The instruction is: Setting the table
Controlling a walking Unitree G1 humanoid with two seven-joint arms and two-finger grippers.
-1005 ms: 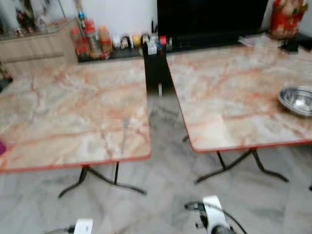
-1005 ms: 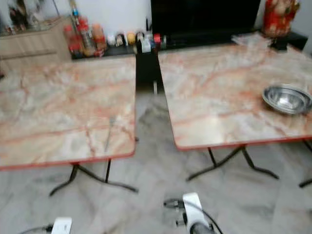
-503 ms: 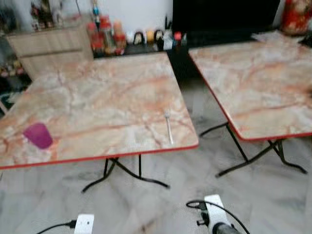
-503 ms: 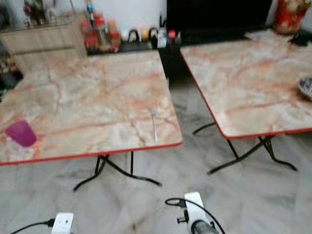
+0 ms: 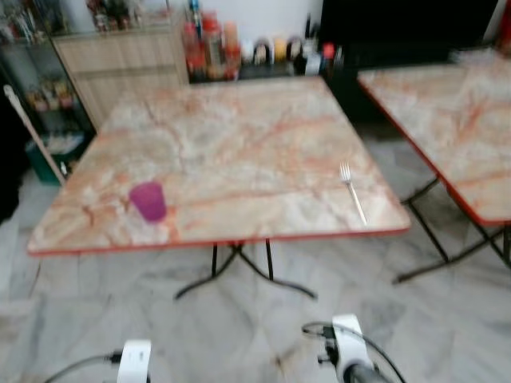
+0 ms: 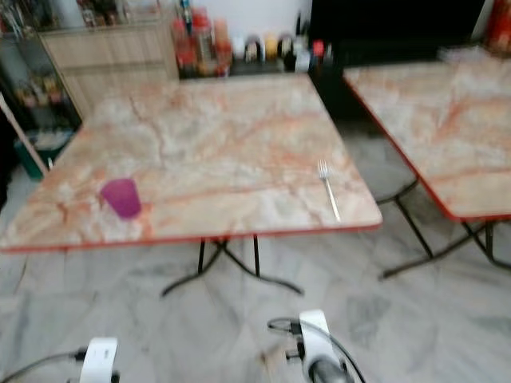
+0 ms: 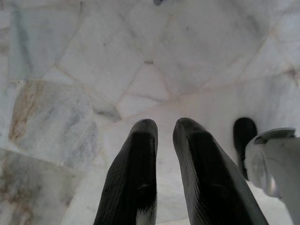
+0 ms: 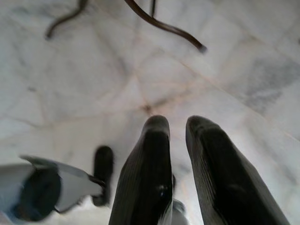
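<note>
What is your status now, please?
Both grippers low over floor, nearly shut, holding nothing. Purple cup and fork on near table. Nothing blocking.

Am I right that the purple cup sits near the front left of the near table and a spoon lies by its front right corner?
Not quite. The purple cup does sit near the front left of the near table, but the utensil by the front right corner is a fork; the left eye view shows its tines.

Head stereo downward; wrists floorward.
</note>
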